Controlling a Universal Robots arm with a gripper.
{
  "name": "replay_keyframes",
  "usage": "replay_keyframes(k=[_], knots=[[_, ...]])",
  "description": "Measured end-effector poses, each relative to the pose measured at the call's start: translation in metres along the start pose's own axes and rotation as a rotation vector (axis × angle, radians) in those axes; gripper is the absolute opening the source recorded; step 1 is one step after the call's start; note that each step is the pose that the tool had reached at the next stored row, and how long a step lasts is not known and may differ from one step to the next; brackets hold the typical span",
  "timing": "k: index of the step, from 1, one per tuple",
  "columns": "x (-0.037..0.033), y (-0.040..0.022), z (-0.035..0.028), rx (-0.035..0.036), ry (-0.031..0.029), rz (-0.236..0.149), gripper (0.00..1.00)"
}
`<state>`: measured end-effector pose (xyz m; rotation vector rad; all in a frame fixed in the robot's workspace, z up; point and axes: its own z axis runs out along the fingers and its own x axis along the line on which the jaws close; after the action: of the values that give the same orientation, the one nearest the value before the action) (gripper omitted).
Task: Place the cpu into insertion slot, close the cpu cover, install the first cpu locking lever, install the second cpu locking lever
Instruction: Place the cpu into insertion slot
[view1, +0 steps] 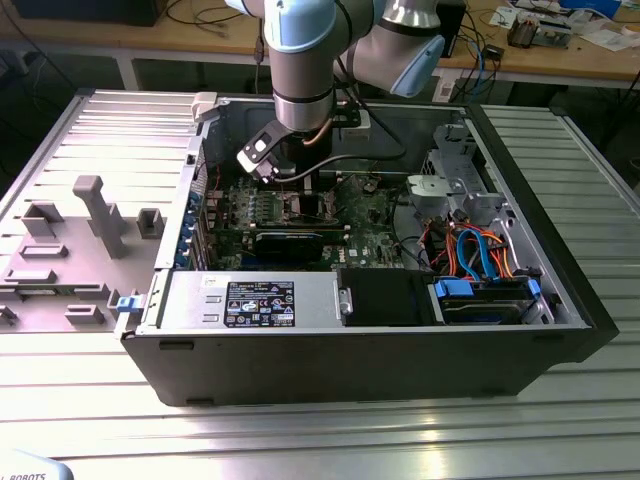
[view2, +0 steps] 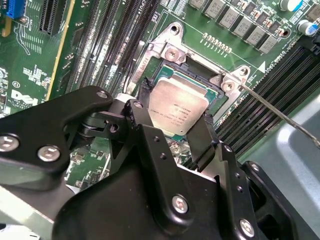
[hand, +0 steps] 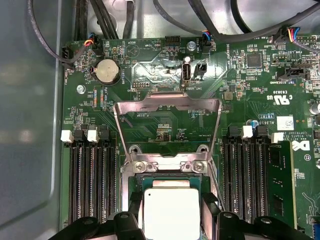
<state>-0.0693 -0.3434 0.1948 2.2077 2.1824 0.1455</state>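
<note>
dull silver cpu (view2: 177, 107) lies flat in the slot (view2: 170, 52), edges square w/ the rim, no long axis. gripper (view2: 175, 107) sits right over it, black fingers (view2: 200, 137) narrow, straddling two opposite edges. thin shiny metal cover (hand: 167, 102), big square window, stands open at the slot's hinge edge, mid green board (hand: 250, 100).

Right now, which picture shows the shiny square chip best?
The second wrist view: the cpu shows most of its silver top. The first wrist view catches part; in the exterior view the arm covers it.
</note>
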Motion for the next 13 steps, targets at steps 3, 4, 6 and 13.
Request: replay_keyframes(k=[3, 4, 6, 13], knots=[[0.0000, 0.0001, 0.0002, -0.0004, -0.0004, 0.000, 0.61], [-0.0005, -0.0001, -0.0006, 0.0006, -0.0032, 0.000, 0.67], [-0.0003, -0.0001, -0.0004, 0.0005, -0.0017, 0.000, 0.67], [0.0001, 0.0005, -0.0066, 0.0003, -0.0014, 0.000, 0.67]])
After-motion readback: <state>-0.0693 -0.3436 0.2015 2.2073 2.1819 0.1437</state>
